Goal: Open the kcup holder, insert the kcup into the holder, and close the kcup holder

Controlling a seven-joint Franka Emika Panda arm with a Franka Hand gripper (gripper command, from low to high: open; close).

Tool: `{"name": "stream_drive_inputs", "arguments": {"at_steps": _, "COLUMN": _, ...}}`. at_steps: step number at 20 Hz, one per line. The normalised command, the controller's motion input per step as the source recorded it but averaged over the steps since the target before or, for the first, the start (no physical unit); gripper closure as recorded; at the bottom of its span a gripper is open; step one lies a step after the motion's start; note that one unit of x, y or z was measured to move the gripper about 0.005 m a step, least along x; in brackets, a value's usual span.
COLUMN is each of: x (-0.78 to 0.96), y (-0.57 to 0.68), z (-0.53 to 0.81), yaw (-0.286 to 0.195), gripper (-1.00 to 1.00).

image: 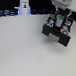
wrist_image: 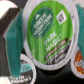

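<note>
The kcup [wrist_image: 50, 32] fills the wrist view: a white pod with a green top printed "Dark Magic". One teal finger [wrist_image: 12, 39] presses against its rim; the other finger is partly in view at the right edge. My gripper [wrist_image: 50, 40] appears shut on the kcup. In the exterior view my gripper [image: 60, 18] hangs low over the black kcup holder [image: 56, 34] at the exterior view's right. The holder's tray looks slid out, with pods in its slots. The kcup itself is too small to make out there.
In the wrist view, a pod with a reddish-orange top [wrist_image: 78, 61] and a pod with a dark top [wrist_image: 22, 67] sit close beside the kcup. A white upright object [image: 23, 5] stands at the back on the exterior view's left. The white table [image: 24, 55] spreads in front.
</note>
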Motion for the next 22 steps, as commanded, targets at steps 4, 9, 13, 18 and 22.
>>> {"name": "stream_drive_inputs", "arguments": {"at_steps": 4, "x": 0.10, "y": 0.17, "z": -0.27, "yaw": 0.027, "gripper": 1.00}}
{"name": "stream_drive_inputs", "arguments": {"at_steps": 9, "x": 0.10, "y": 0.13, "z": -0.08, "yaw": 0.029, "gripper": -1.00}}
{"name": "stream_drive_inputs", "arguments": {"at_steps": 13, "x": 0.14, "y": 0.03, "z": 0.34, "yaw": 0.058, "gripper": -1.00}}
{"name": "stream_drive_inputs", "arguments": {"at_steps": 18, "x": 0.25, "y": -0.06, "z": 0.42, "yaw": 0.053, "gripper": -1.00}}
{"name": "stream_drive_inputs", "arguments": {"at_steps": 22, "x": 0.45, "y": -0.34, "z": 0.43, "yaw": 0.049, "gripper": -1.00}}
